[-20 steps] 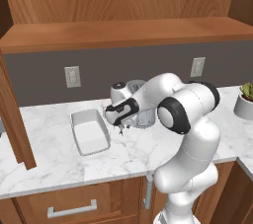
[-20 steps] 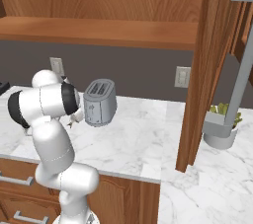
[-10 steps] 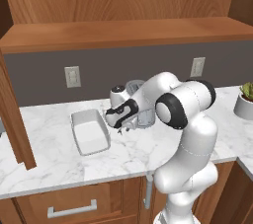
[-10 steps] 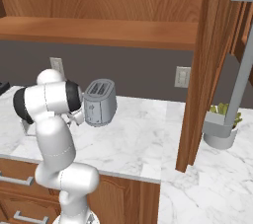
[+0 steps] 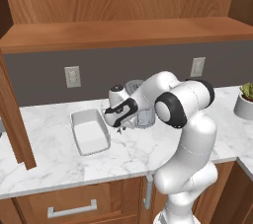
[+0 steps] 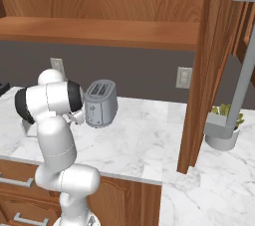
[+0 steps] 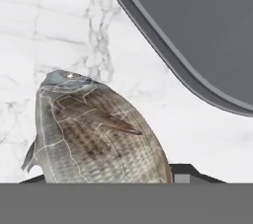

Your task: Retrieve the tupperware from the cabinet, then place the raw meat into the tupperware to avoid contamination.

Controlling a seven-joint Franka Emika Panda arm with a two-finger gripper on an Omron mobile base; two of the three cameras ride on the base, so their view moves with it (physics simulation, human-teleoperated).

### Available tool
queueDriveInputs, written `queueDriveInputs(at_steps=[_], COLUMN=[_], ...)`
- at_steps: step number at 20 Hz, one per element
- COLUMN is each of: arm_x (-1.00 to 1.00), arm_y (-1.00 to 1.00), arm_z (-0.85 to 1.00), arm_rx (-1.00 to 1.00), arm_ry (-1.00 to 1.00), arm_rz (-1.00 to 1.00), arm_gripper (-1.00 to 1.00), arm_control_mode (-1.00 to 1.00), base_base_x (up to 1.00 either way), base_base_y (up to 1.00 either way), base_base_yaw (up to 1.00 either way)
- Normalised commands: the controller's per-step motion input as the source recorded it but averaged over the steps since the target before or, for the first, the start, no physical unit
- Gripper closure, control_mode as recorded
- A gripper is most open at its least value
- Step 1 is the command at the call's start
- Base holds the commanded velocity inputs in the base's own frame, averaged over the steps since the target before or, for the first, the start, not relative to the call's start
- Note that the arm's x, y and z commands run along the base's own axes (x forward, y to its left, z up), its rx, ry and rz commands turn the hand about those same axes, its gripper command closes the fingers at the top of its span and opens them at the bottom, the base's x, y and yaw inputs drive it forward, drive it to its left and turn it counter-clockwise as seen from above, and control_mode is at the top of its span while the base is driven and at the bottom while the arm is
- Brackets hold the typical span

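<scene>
Kitchen: marble counter, wood cabinet, toaster.

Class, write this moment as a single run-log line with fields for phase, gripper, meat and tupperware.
phase: picking up meat | gripper: low over the counter, straddling raw meat | meat: on marble beside toaster | tupperware: on counter, empty

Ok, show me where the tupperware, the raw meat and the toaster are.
tupperware [image 5: 90, 134]: left base view, on its pale inner floor.
raw meat [image 7: 94, 136]: hand view, on its scaly flank.
toaster [image 6: 101, 104]: right base view, on its silver side.
</scene>
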Motion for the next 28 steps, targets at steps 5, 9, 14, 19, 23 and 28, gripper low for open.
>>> queueDriveInputs(at_steps=[5,9,14,19,23,28], arm_x=[-0.08,-0.19,-0.16,-0.16,-0.15,-0.08], arm_y=[0.02,0.07,0.0,0.0,0.07,0.28], arm_z=[0.15,0.37,0.49,0.44,0.53,0.52], arm_rx=[0.0,0.0,0.0,0.0,0.0,0.0], arm_ry=[0.0,-0.03,-0.07,-0.09,-0.12,-0.11], arm_rz=[-0.04,-0.06,-0.05,-0.03,-0.01,0.0], arm_gripper=[1.0,1.0,1.0,1.0,1.0,1.0], arm_control_mode=[-1.0,-1.0,-1.0,-1.0,-1.0,-1.0], base_base_x=[0.0,0.0,0.0,0.0,0.0,0.0], base_base_y=[0.0,0.0,0.0,0.0,0.0,0.0], base_base_yaw=[0.0,0.0,0.0,0.0,0.0,0.0])
